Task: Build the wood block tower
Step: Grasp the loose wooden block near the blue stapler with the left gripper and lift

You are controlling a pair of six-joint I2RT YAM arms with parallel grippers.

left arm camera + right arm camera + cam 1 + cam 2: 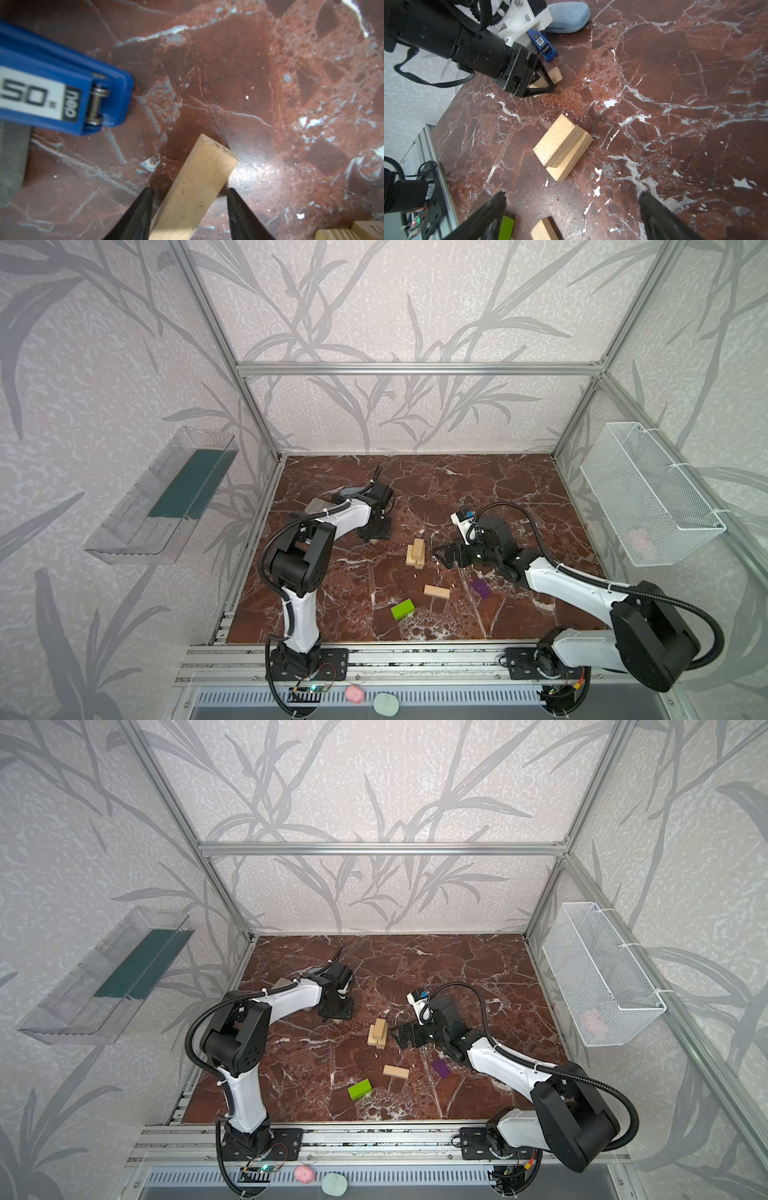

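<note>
The counter (pixel 498 489) I'm working over is red-brown marble veined in white. My left claw (pixel 189 189) is black. The block (pixel 207 162) between its fingers is pale natural wood, and the stapler (pixel 62 93) near it is bright blue with a white label printed in black. Ahead of my black right claw (pixel 572 194) the tower (pixel 560 145) is pale wood. Near that claw lie 1 lime-green brick (pixel 402 609) and 1 purple brick (pixel 481 588).

text 1: "50" in big dark digits, on the white label (pixel 29 93) of the blue stapler (pixel 62 68), left wrist view | text 2: brand "deli", white letters on a black field at the end of this label | right wrist view: same blue stapler (pixel 548 51), its print too small to read surely | both top views: no readable text
</note>
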